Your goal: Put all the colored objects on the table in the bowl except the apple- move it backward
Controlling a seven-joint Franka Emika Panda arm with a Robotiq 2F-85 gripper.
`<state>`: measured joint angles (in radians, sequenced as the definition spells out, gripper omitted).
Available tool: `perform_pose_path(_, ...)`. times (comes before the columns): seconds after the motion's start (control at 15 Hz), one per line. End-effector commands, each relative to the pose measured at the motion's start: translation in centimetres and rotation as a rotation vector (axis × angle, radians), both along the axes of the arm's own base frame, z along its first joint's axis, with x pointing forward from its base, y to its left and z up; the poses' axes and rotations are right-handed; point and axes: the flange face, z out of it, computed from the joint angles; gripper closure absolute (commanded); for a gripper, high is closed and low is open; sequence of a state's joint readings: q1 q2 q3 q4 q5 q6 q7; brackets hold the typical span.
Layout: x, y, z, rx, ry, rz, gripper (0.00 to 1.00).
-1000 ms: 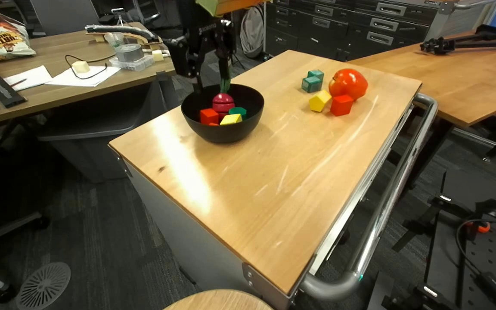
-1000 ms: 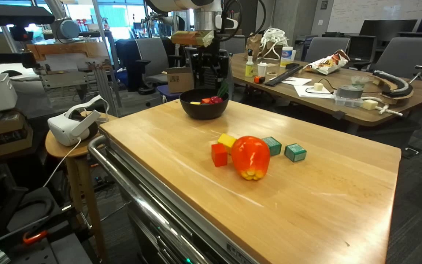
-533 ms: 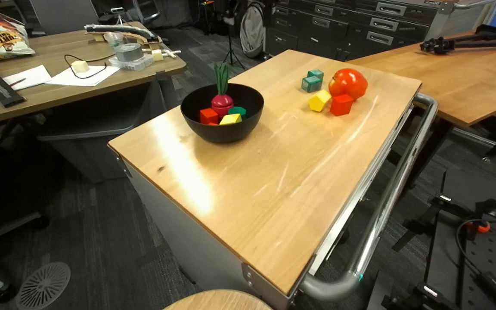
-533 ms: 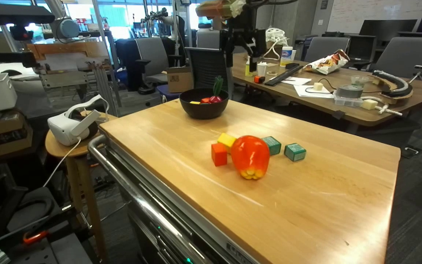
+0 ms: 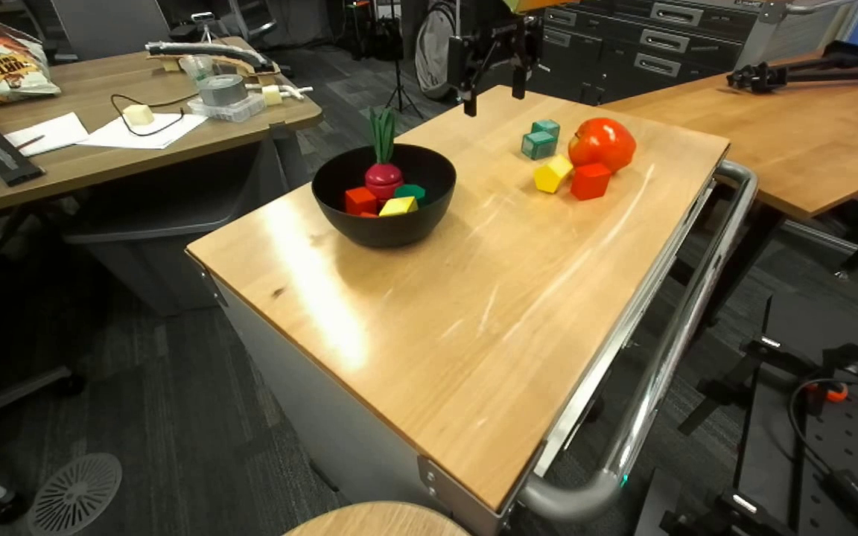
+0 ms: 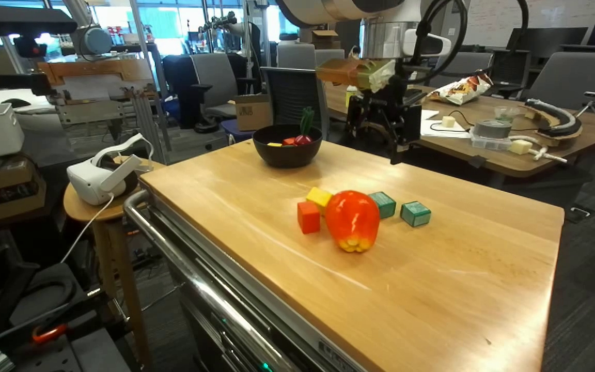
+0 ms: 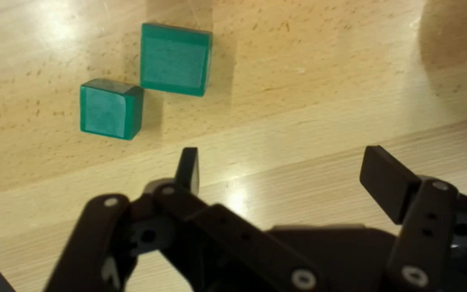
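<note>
Presently my gripper [image 7: 282,168] hangs above the table [image 5: 429,320], jaws released, fingertips [image 7: 385,178] spread wide apart. Wrist view: a green block [image 7: 176,60] lies to the far left of the fingertips; a second green block [image 7: 106,111] sits just beside its corner, nearer and further left.

The black bowl [image 5: 384,229] stands upright on the table, at the left in an exterior view. Inside: a dark-red fruit [image 5: 383,179], its green stem [image 5: 382,138] pointing up; a red block [image 5: 360,200] to its left, a yellow block [image 5: 399,207] on its near side, a green piece [image 5: 411,193] to its right.

Well apart from the bowl, toward the far right: the apple [image 5: 602,144], glossy red-orange, resting on the table. Just on its near side, a loose red block [image 5: 590,183]; just left of that, a loose yellow block [image 5: 553,174]. Both green blocks sit left of the apple.

Along the table's right edge, a metal rail [image 5: 670,357]. Off left, a cluttered desk [image 5: 94,85] carries a snack bag [image 5: 12,63].
</note>
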<state>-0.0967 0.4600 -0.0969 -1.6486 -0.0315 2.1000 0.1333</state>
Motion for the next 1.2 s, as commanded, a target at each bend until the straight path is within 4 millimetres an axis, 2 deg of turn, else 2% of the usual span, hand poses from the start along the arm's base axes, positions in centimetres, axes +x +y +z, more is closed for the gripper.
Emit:
perform_pose_path(0.0,0.1,0.0,-0.2,0.0,0.001,0.001,0.0)
perform_pose_path(0.13,-0.3,0.5,0.5,-0.044,0.012,0.047,0.0)
perform_pose_path(0.4,-1.4,-2.0,0.1,-0.089,0.056,-0.065,0.0)
perform_pose_path(0.67,-2.6,-3.5,-1.4,-0.054,0.124,-0.157,0.0)
perform_pose_path(1.13,-3.3,-3.9,-4.5,0.056,0.193,-0.259,0.0)
